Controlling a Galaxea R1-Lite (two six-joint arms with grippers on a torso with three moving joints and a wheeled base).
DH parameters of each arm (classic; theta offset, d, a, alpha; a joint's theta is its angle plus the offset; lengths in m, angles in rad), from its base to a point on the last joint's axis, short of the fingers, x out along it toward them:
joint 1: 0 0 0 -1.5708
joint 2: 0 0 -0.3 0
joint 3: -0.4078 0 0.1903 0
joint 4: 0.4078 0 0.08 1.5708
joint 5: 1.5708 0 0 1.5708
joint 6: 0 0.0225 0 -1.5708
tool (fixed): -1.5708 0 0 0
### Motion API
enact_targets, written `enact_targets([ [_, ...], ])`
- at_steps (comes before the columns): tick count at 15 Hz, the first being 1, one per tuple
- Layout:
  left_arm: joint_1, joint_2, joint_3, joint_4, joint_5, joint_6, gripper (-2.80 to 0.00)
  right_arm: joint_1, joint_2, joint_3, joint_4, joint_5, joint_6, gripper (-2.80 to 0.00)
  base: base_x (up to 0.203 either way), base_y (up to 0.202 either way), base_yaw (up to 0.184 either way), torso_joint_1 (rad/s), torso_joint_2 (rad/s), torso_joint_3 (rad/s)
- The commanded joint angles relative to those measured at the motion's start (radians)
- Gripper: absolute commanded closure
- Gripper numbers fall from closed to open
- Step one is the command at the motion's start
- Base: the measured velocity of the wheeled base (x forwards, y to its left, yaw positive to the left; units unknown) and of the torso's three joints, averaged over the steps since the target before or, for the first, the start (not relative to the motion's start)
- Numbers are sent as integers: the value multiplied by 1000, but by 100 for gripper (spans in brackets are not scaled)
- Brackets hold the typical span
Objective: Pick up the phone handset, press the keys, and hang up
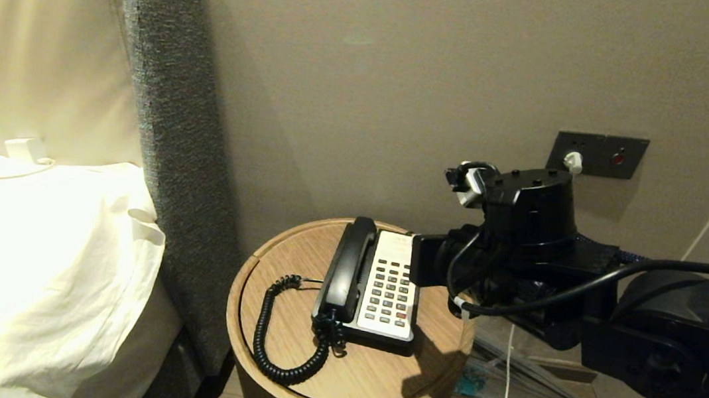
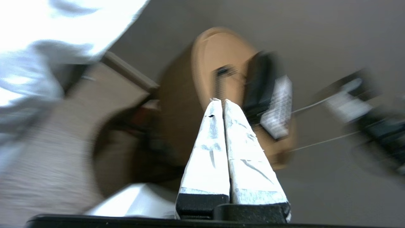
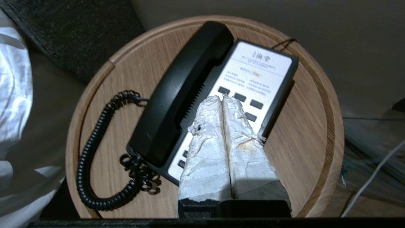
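Right gripper [image 3: 222, 98], nearest the viewer, hangs above the keys [image 1: 392, 291] with its tape-wrapped jaws pressed together into one blunt tip; this configuration suits pushing a single button rather than grasping, and the tip appears to sit just over the upper rows without visible contact. Its arm reaches in from the right, which leaves the left half of the phone base [image 1: 404, 345] unobstructed. On that left half the phone handset [image 1: 346, 268] lies seated in its cradle, earpiece toward the far wall, mouthpiece toward the near edge, so the lifting step does not appear done at this moment. A coiled cord [image 1: 265, 342] loops from the near end of the handset across the left side of the round wooden surface [image 1: 373, 388], slack enough to permit lifting. Beside the surface on the left stands the bed [image 1: 22, 241] with its grey headboard [image 1: 165, 104]. Left gripper [image 2: 222, 102], jaws likewise pressed together and holding nothing, points toward the surface from well apart; the handset side faces it.
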Motion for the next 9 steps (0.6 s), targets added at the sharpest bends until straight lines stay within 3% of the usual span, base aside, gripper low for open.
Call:
enact_targets([
  [1,33,-133,73,19,-6,164,0,-1,-7,-9,-2,-2,3,0,0,0,0,0,0,0],
  [7,55,-329,197,24,2,646,0,0,-51,15,4,-14,3,0,0,0,0,0,0,0],
  [9,55,-329,244,-26,66,688,0,1,-82,33,5,-17,3,0,0,0,0,0,0,0],
])
